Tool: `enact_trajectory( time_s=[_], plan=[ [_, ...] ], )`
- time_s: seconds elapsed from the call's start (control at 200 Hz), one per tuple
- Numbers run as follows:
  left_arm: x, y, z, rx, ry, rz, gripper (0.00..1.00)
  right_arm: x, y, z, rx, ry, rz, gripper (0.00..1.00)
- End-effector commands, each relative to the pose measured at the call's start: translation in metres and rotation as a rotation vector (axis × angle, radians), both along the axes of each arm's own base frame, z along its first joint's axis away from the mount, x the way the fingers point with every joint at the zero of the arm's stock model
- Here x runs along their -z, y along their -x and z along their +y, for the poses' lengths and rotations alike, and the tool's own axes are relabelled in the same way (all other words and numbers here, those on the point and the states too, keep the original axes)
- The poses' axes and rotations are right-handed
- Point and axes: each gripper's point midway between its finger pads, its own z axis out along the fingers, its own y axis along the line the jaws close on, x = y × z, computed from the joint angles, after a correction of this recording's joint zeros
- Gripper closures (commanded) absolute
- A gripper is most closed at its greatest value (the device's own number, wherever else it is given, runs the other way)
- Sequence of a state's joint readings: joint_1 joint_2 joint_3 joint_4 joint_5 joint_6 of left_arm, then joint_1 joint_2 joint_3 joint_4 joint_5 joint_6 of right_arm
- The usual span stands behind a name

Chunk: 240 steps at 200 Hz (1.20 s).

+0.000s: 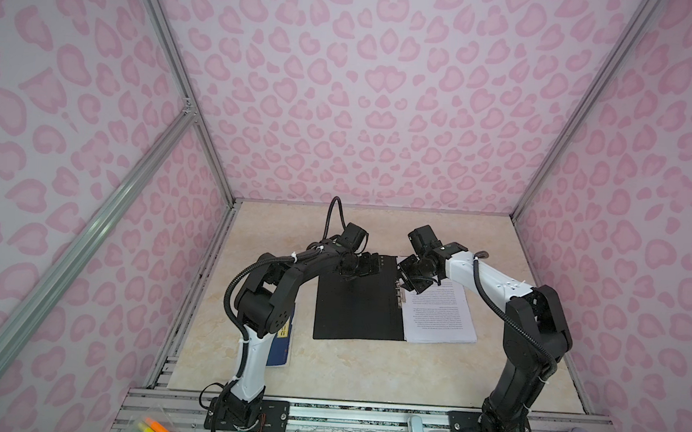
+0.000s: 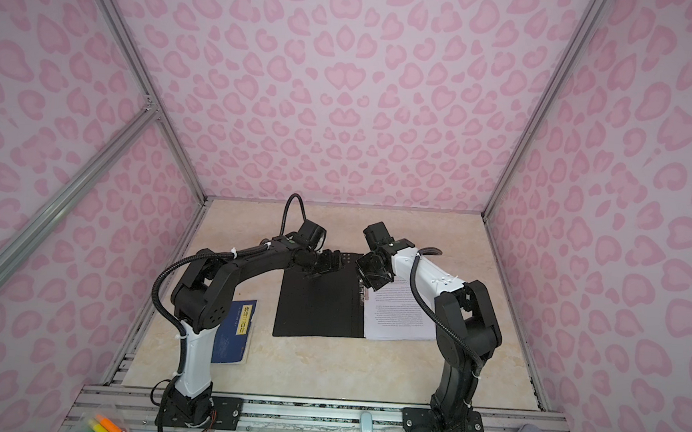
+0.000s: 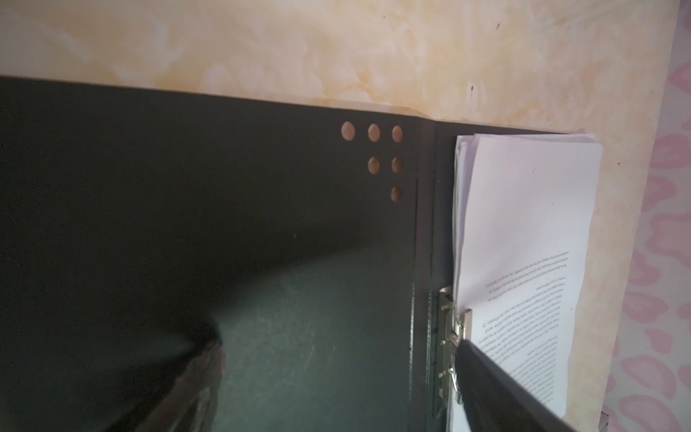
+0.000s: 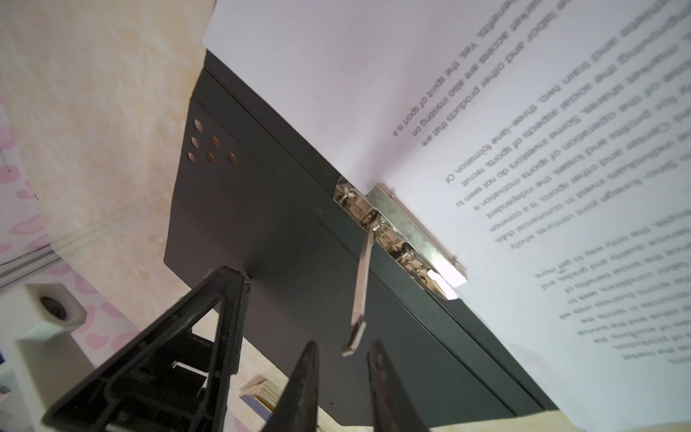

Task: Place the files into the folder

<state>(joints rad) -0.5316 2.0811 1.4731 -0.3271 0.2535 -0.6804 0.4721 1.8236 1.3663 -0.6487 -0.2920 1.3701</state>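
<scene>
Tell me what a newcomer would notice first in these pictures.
Pink heart-print walls surround everything. In the middle of the table lies an open black folder, a stack of printed white sheets on its right half. The left arm and right arm arch over its far end, the right pincer poised at the tip of the raised metal clip lever.

Black folder (image 1: 354,305), white files (image 1: 441,319), pink-blotched walls (image 1: 387,82), marbled beige table (image 1: 367,368).
</scene>
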Motion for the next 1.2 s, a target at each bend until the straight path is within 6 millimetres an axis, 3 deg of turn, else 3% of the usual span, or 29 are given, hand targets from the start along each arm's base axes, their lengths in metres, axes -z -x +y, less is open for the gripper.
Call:
enact_trajectory(
  time_s=[0.0,0.745,1.195],
  plan=[
    [0.012,0.001,0.009,-0.023,-0.039,0.020,0.03,0.007,0.005,-0.002,0.008,0.013,0.030,0.77],
    [0.022,-0.001,0.016,-0.051,-0.037,0.048,0.03,0.016,0.014,0.000,0.004,-0.020,0.048,1.00],
    [0.035,-0.004,0.034,-0.115,-0.046,0.090,0.03,0.034,0.038,-0.016,0.014,-0.013,0.018,1.00]
  ],
)
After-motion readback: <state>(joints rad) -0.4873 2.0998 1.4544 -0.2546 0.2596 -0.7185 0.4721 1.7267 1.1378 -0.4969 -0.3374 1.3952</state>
